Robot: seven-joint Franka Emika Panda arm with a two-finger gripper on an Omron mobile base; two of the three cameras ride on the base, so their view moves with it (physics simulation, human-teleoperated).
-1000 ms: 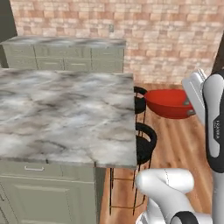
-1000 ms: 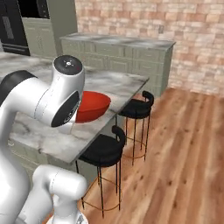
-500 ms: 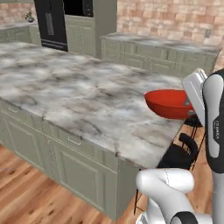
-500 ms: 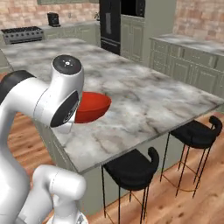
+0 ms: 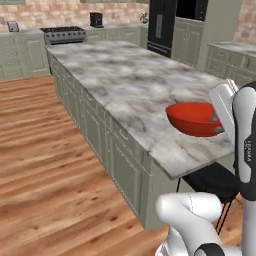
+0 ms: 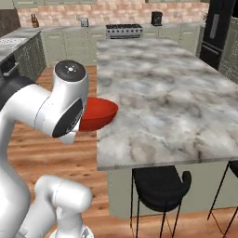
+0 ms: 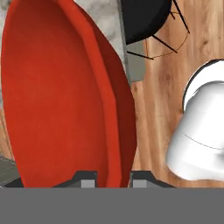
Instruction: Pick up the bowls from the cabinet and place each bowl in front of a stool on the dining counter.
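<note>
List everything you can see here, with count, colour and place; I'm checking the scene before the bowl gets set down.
bowl: one, glossy red, held by its rim over the near end of the island.
island: one, grey-white veined marble top, pale green base, centre.
stools: two, black, at the island's near end; the second shows as thin legs at the right edge of the right base view.
stove: one, silver, far wall.
fridge: one, black, tall, beyond the island.
floor: wood, brown.
wall: brick, far side.
gripper: one, dark fingers shut on the bowl's rim.
</note>
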